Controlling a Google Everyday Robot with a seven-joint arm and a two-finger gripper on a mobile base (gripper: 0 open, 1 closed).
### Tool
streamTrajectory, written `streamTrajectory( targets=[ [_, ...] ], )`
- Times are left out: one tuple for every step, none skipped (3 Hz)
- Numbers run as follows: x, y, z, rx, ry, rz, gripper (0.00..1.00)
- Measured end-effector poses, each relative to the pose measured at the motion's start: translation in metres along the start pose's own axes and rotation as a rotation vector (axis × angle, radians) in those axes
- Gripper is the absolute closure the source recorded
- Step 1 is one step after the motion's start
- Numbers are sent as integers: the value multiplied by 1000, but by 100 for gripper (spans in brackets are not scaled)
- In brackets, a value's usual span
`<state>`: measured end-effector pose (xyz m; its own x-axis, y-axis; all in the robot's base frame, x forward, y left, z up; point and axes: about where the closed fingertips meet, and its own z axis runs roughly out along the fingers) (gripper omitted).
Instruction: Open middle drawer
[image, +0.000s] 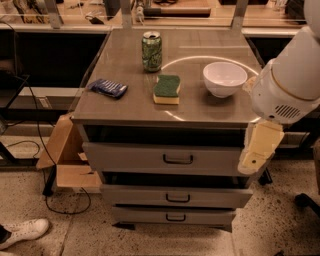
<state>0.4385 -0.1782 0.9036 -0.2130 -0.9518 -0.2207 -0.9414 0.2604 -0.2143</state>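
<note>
The grey cabinet (125, 107) has three drawers stacked in its front. The middle drawer (215, 197) is the mid-sized flat grey front with a small dark loop handle (178, 198). It sits below the tallest top drawer (125, 157) and above the smallest bottom drawer (140, 216). My white arm (292, 75) comes in from the right. Its cream-coloured gripper (256, 159) hangs down at the cabinet's right front corner, level with the top drawer's right end. It is above and to the right of the middle drawer's handle, apart from it, and holds nothing that I can see.
On the cabinet top are a green can (151, 51), a green-and-yellow sponge (167, 89), a white bowl (224, 78) and a blue packet (107, 88). An open cardboard box (67, 160) and cables lie on the floor at the left. A white shoe (25, 232) is at the bottom left.
</note>
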Motion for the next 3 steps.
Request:
streamTrajectory(
  targets=[
    [-1, 0, 1, 1, -6, -6, 0],
    [-1, 15, 18, -7, -36, -17, 0],
    [-8, 71, 89, -82, -88, -64, 0]
  ],
)
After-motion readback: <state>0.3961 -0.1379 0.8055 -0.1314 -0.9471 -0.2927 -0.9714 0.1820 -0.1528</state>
